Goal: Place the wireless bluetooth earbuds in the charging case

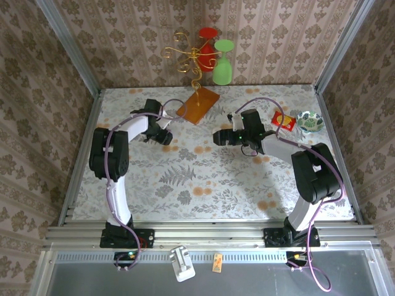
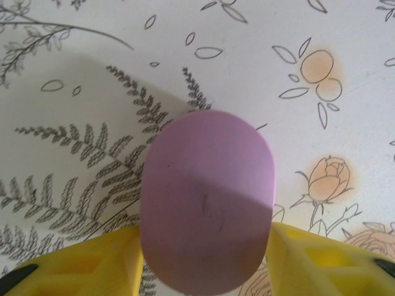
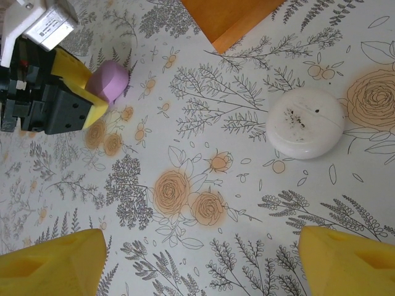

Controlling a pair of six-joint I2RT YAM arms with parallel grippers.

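From my station the biggest thing is the floral-patterned surface [image 1: 185, 197]. The left arm [image 1: 114, 154] is on its 9 o'clock side and the right arm [image 1: 311, 169] on its 3 o'clock side, and their heads face each other across the middle without touching. At 12 o'clock lies the orange rectangular board [image 1: 199, 105] with a gold wire stand [image 1: 188, 55] rising from it. A green plastic goblet [image 1: 223, 63] and a red goblet [image 1: 207, 38] sit up beside the wire curls. At 2 o'clock are a small patterned bowl [image 1: 310, 121] and, just beside it, a red packet [image 1: 282, 120]. In the right wrist view the round white pebble-shaped case [image 3: 305, 123], speckled dark on top, rests alone on the surface at 2 o'clock. The right jaws stand wide open above the cloth with nothing between the yellow fingers [image 3: 52, 265]. The lilac pebble-shaped plastic case [image 2: 207, 197] is at 10 o'clock in that view. The left jaws are partly closed around it, with a yellow finger against each flank in the left wrist view. Whether the earbuds are inside either case I cannot tell.
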